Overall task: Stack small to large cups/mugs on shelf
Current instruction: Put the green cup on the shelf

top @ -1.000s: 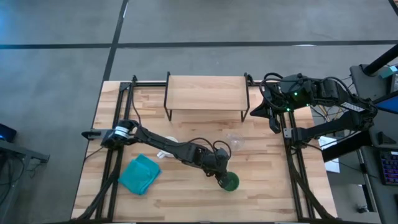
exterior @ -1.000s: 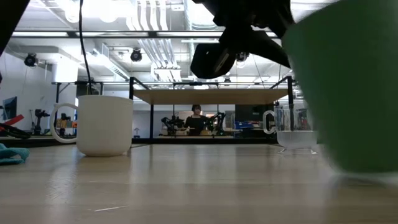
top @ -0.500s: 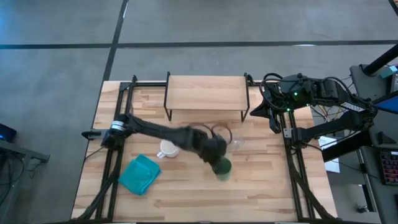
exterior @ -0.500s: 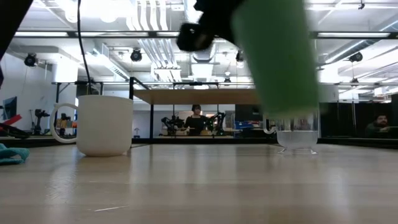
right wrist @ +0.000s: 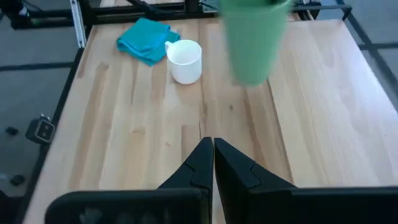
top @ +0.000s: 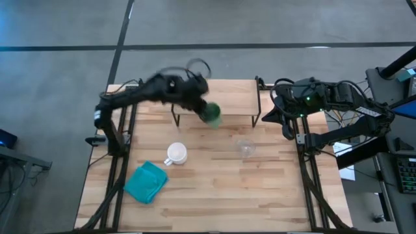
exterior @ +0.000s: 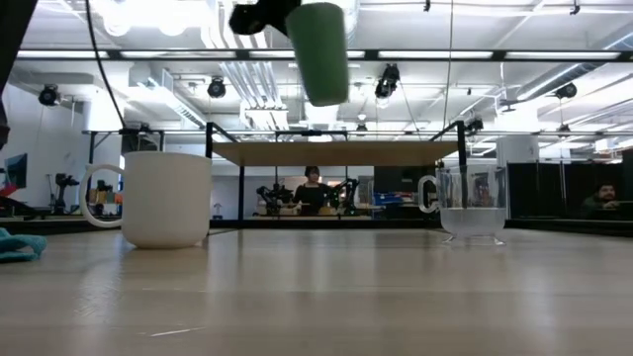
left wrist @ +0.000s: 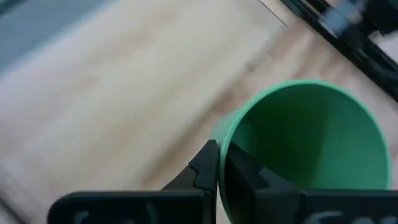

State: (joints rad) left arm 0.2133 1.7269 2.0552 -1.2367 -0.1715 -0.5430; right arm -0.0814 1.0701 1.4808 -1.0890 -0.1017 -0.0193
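My left gripper (left wrist: 221,152) is shut on the green plastic cup (top: 210,113) and holds it high over the front part of the light-wood shelf (top: 214,95). In the low view the cup (exterior: 318,51) hangs mouth up, a little tilted, above the shelf board (exterior: 336,153). The white handled mug (top: 175,153) and the clear glass (top: 246,148) stand on their bases on the table in front of the shelf. My right gripper (right wrist: 212,152) is shut and empty at the table's right side. My left gripper pinches the green cup's wall at its rim (left wrist: 225,134), one finger inside the cup (left wrist: 245,174) and one outside (left wrist: 204,167). The cup is lifted clear of shelf and table and hangs below the gripper, nearly upright.
A teal folded cloth (top: 146,182) lies at the table's near left. Black metal frames run along both table sides (top: 305,169). The mug (right wrist: 185,60) and cloth (right wrist: 146,38) also show in the right wrist view. People sit in the room beyond the table (exterior: 313,188).
My left gripper has lifted the green cup off the table's near centre-right and carried it up and toward the far edge, to above the shelf. The cup has stayed mouth up in the hold. Mug, glass and cloth have stayed in place.
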